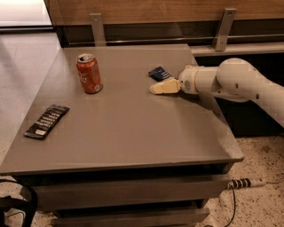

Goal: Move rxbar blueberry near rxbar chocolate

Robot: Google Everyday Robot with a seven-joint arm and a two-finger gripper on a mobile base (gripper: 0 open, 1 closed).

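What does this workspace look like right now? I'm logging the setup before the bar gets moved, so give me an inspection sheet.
Surface: grey table, flat top, drawers below.
Job's things: rxbar blueberry at far right; rxbar chocolate at near left edge, far apart.
Clutter: red soda can, upright, far left.
Grippers: tool low beside the rxbar blueberry; contact unclear.
Cables: power strip on floor at right; black cable at lower left.
Surroundings: wood panel with metal brackets behind; speckled floor.
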